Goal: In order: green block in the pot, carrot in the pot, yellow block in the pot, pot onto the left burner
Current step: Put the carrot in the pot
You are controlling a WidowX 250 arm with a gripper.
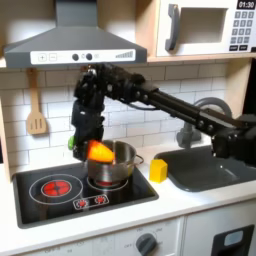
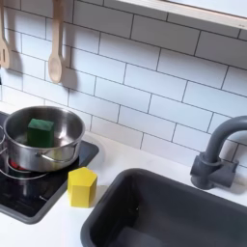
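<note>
The black arm reaches in from the first exterior view's right, and its hand (image 1: 97, 148) hangs just above the pot (image 1: 112, 166), clenched on the carrot (image 1: 100, 151). The carrot is bright orange and tapered, held tilted over the pot's near rim on the first exterior view's left side; a bit of green shows at its upper end beside the fingers, though it is too blurred to say whether that is the leafy stub.

The pot is round, shiny silver steel with straight sides, and it stands on the black glossy cooktop (image 1: 60, 204), towards the first exterior view's right side of it. In the second exterior view the pot (image 2: 48, 143) shows a small side handle facing the camera, and the green block (image 2: 41, 132) lies inside it, a small dark green cube resting against the far wall.

The yellow block (image 2: 83, 186) stands on the white tabletop (image 2: 145, 152), just beside the cooktop's edge and near the dark sink (image 2: 174, 212); in the first exterior view it is the small yellow cube (image 1: 158, 169) between pot and sink, well apart from the hand.

The left burner (image 1: 56, 186), a flat circle of red rings, sits bare on the first exterior view's left of the pot. A wooden spoon (image 2: 56, 43) hangs on the tiled wall
</note>
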